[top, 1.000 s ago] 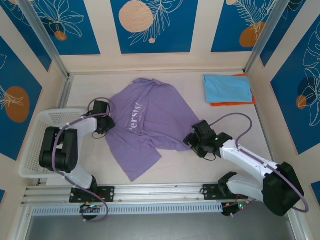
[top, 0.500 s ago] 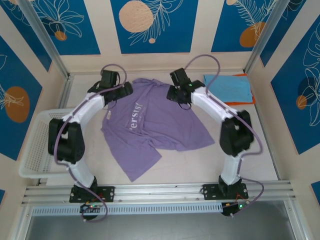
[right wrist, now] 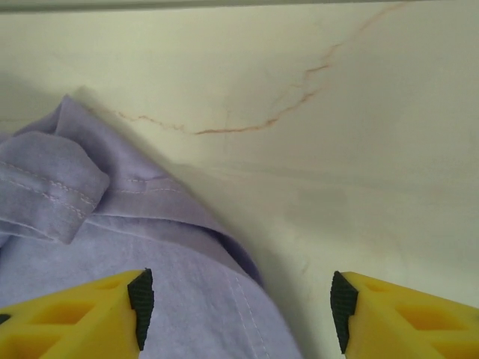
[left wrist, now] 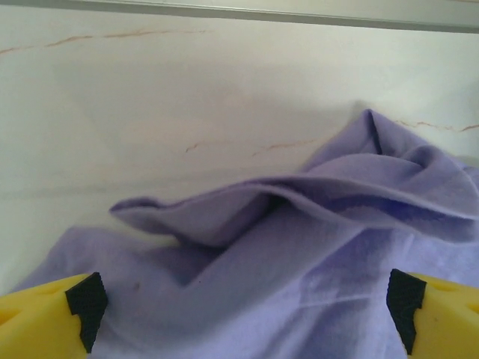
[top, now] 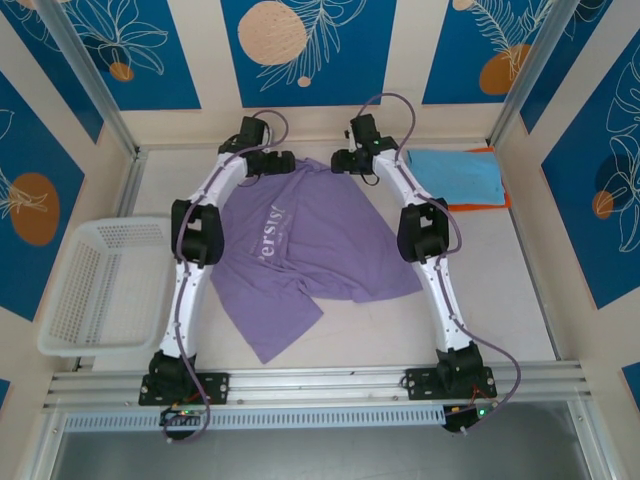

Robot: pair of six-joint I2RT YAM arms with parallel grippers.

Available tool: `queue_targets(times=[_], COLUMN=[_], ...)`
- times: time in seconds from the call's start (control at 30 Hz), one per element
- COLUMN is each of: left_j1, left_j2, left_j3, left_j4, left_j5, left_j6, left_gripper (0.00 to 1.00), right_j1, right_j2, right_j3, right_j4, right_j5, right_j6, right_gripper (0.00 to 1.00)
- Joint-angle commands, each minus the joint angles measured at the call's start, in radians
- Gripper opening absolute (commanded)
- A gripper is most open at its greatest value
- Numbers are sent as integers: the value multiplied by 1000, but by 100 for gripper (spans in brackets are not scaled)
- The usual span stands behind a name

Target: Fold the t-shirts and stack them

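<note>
Top view: shows the purple t-shirt (top: 310,240) spread on the worktop (top: 500,290), with left jaws at its far left corner and right jaws at its far right corner. Shows the light blue t-shirt (top: 456,176) folded atop the orange t-shirt (top: 470,207) to its right, and the basket (top: 100,290) to its left. Left wrist: looks down on its rumpled edge, jaws wide apart, gripping nothing. Right wrist: straddles its hem, jaws parted, empty.

White arms (top: 222,180), black joints (top: 190,232), purple cables (top: 378,97)

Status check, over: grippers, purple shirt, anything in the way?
Left gripper open, right gripper open, both at far edge of purple t-shirt. Shirt rumpled, unfolded. Blue tee folded atop orange tee, far right. Nothing in the way.
</note>
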Motion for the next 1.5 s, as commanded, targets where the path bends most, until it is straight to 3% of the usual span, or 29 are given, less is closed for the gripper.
queue_targets(times=[0.0, 0.2, 0.33, 0.5, 0.63, 0.73, 0.87, 0.97, 1.13, 1.27, 1.47], left_j1=[10, 16, 28, 33, 33, 33, 33, 33, 33, 40, 87], left_j2=[25, 71, 95, 110, 121, 120, 107, 93, 28, -79, -160], left_j3=[87, 87, 87, 90, 93, 93, 89, 79, -1, -163, -292], left_j4=[-88, -72, -48, -24, -9, -7, -13, -12, 21, 115, 206], left_j5=[43, 71, 96, 93, 110, 116, 125, 129, 75, -44, -114], left_j6=[80, 110, 80, 55, 37, 29, 25, 24, 35, 20, -53], left_gripper=[98, 93, 75, 79, 56, 46, 21, 12, 7, 2, 4], right_j1=[7, 9, 9, 0, 1, 6, 9, 3, 2, -18, -76], right_j2=[22, 78, 114, 115, 119, 121, 153, 149, 142, 94, 17], right_j3=[46, 83, 157, 158, 161, 163, 194, 187, 187, 144, 109], right_j4=[9, 31, -6, -31, -67, -98, -154, -151, -142, -100, -66], right_j5=[-130, -161, -133, -93, -109, -106, -98, -97, -66, 41, 107], right_j6=[-120, -123, -111, -89, -96, -107, -120, -117, -100, -38, 62], right_gripper=[66, 65, 64, 65, 62, 59, 47, 36, 17, 2, 0])
